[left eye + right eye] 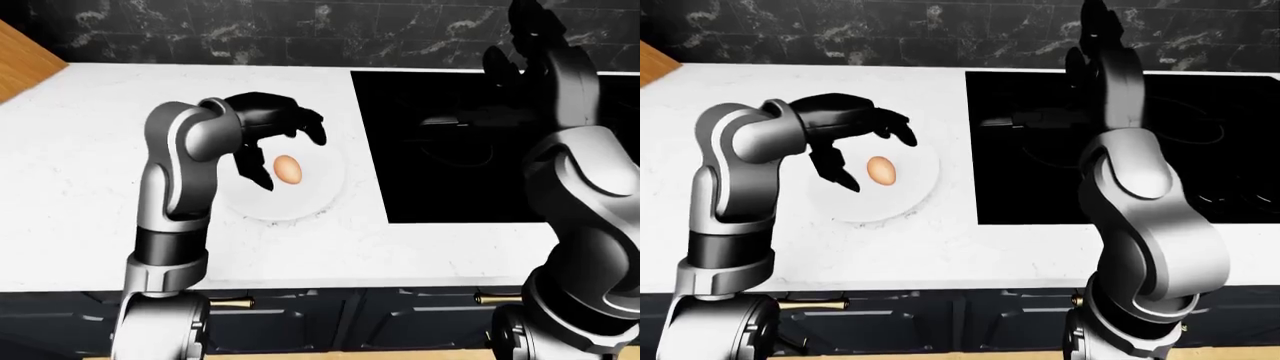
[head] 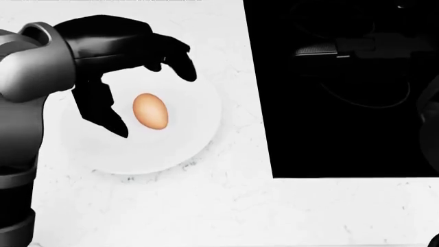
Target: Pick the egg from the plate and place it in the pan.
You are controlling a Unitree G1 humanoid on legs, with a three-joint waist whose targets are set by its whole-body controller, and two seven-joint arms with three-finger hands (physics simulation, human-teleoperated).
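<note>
- Left-eye view: no writing can be read anywhere. A smooth brown egg (image 1: pixel 287 169) lies on a round white plate (image 1: pixel 318 196) on the white speckled stone counter (image 1: pixel 90 187). The black three-finger left hand (image 1: pixel 268 135) arches over the egg, fingers spread, gripping nothing. Right of the plate sits a black glass cooktop (image 1: pixel 440 187); a dark pan (image 1: pixel 470 142) on it is barely distinguishable.
- Head view: the thumb (image 2: pixel 103 110) stands just left of the egg, apart from it; two fingers (image 2: pixel 179 60) curl above it.
- Right-eye view: the right hand (image 1: pixel 1098 30) is raised against the dark marble wall (image 1: pixel 890 30), over the cooktop, holding nothing; its opening I cannot tell.
</note>
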